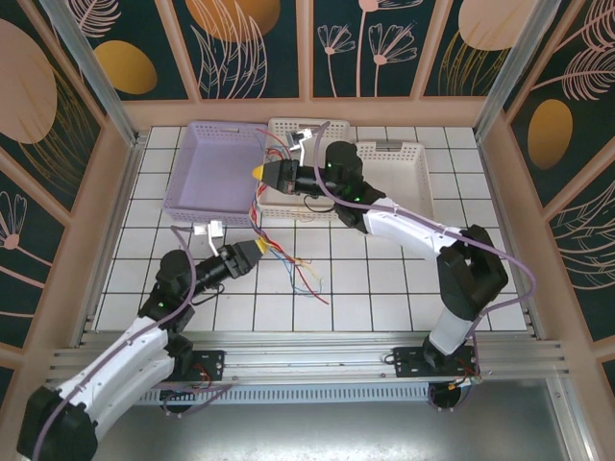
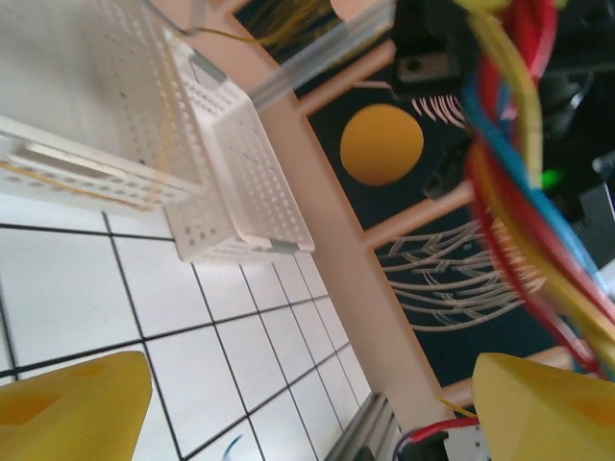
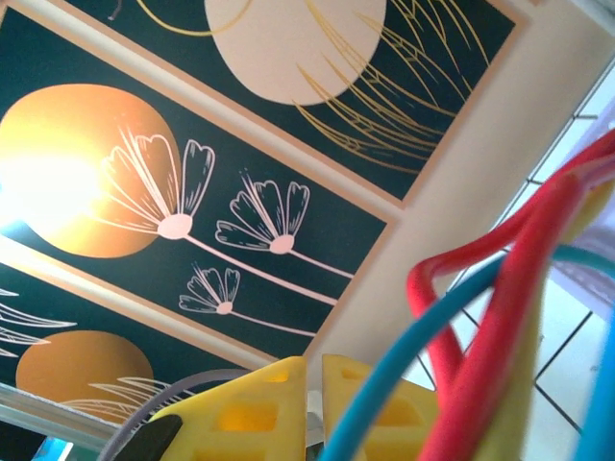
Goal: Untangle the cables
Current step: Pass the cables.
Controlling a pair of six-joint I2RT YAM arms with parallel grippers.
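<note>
Cables (image 1: 285,261): thin coloured tangle on the tiles, 6 o'clock of the purple basket (image 1: 211,163). Right gripper (image 1: 260,173) is pinched on its upper strands. Left gripper (image 1: 250,253) is wide, at the tangle's 9 o'clock. We advise closing on one strand, then parting slowly.

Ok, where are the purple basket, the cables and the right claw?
purple basket (image 1: 209,168), top view, on its bare floor.
cables (image 3: 528,298), right wrist view, on the red strand.
right claw (image 1: 257,172), top view, between its yellow fingertips.
</note>
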